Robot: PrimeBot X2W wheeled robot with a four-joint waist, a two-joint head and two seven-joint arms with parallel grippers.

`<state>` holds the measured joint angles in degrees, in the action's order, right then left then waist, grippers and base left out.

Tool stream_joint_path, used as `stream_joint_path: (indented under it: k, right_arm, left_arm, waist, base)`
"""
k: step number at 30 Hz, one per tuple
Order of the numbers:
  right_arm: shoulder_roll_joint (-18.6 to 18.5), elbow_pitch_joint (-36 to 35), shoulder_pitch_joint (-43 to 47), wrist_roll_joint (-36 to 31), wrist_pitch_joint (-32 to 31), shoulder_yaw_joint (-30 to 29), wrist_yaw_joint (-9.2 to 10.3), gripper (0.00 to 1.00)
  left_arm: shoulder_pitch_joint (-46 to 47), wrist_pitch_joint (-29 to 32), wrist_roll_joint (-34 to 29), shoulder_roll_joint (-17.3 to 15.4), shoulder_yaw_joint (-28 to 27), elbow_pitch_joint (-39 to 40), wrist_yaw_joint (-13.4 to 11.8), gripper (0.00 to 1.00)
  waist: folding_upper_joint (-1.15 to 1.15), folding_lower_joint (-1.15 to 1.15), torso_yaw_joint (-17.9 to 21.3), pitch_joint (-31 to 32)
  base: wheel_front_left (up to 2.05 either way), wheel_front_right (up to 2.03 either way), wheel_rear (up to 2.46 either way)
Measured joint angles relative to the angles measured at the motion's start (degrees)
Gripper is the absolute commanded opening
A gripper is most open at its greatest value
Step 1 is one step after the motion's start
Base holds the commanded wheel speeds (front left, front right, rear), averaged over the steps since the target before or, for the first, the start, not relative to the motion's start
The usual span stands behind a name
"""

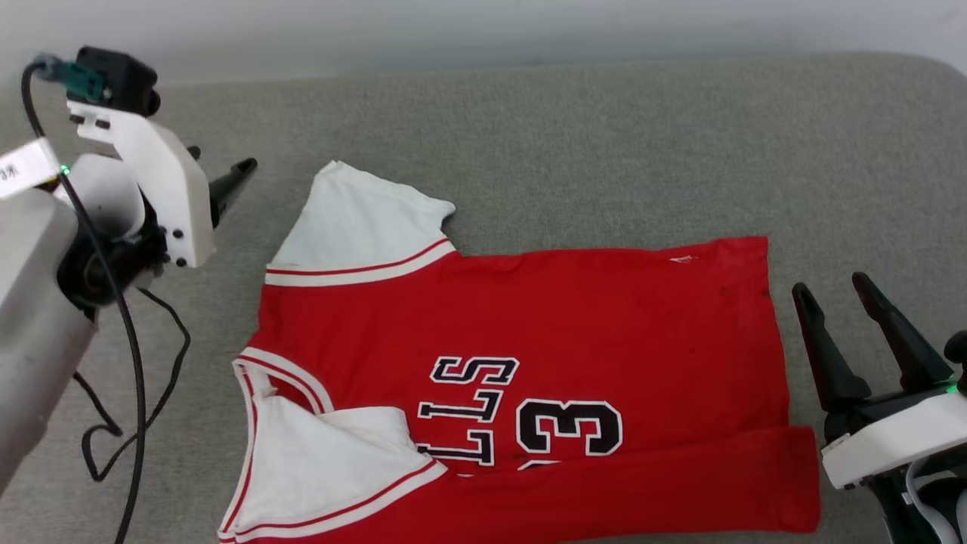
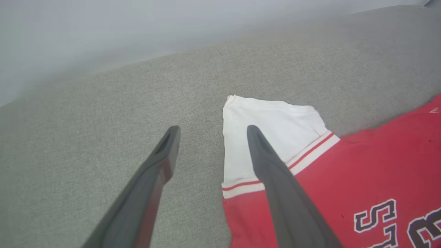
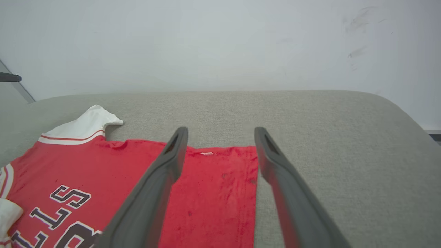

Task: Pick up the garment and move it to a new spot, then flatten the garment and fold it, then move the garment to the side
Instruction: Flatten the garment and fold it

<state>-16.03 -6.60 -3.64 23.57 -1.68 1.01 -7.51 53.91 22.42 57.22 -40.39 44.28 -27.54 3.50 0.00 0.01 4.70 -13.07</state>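
The garment (image 1: pixel 574 317) is a red jersey with black letters and a number, lying flat on the grey cushion, collar to the left and hem to the right. Its far white sleeve (image 1: pixel 363 219) is spread out. The near sleeve (image 1: pixel 332 453) is folded onto the chest, and the near long edge (image 1: pixel 680 476) is folded over. My left gripper (image 1: pixel 220 160) hovers open left of the far sleeve; in the left wrist view (image 2: pixel 213 129) one finger overlaps that sleeve (image 2: pixel 275 120). To the right of the hem my right gripper (image 1: pixel 831 285) is open and empty, and in the right wrist view (image 3: pixel 221 130) its fingers frame the hem corner (image 3: pixel 224 172).
The grey cushioned surface (image 1: pixel 604 151) runs back to a pale wall and rounds off at its right end (image 3: pixel 396 113). A black cable (image 1: pixel 136 378) hangs from my left arm over the cushion's left part.
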Motion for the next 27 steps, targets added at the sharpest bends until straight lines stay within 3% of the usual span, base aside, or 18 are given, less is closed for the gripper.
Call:
stream_joint_path:
  k: [6,13,25,26,27]
  right_arm:
    - [0.98,-0.97,-2.20,-0.90,0.64,0.18,0.00,1.00]
    - [1.36,-0.91,-5.05,-1.03,1.49,0.63,0.00,1.00]
    - [0.94,0.89,-8.24,-0.86,3.18,1.68,0.00,1.00]
    - [0.80,1.01,-8.25,-0.86,3.24,1.65,0.00,1.00]
    - [0.69,1.15,-8.32,-0.85,3.24,1.63,0.00,1.00]
  left_arm:
    - [8.65,12.59,0.53,1.47,2.26,-3.54,0.60,1.00]
    - [16.78,20.69,-1.66,2.88,5.14,-6.39,1.30,1.00]
    - [21.46,26.02,-3.75,2.88,9.25,-10.53,3.20,1.00]
    - [21.46,26.17,-3.27,2.88,9.37,-10.46,3.41,0.26]
    - [21.44,26.19,-2.86,2.85,9.47,-10.43,3.43,0.00]
  waist:
    - [0.00,0.00,2.61,-6.25]
    - [0.00,0.01,4.97,-12.96]
    - [0.00,0.00,7.66,-19.52]
    - [0.00,0.00,7.62,-19.55]
    - [0.00,0.00,7.58,-19.52]
  base:
    - [0.00,0.00,0.00]
    - [0.00,0.00,0.00]
    - [0.00,0.00,0.00]
    - [0.00,0.00,0.00]
    - [0.00,0.00,0.00]
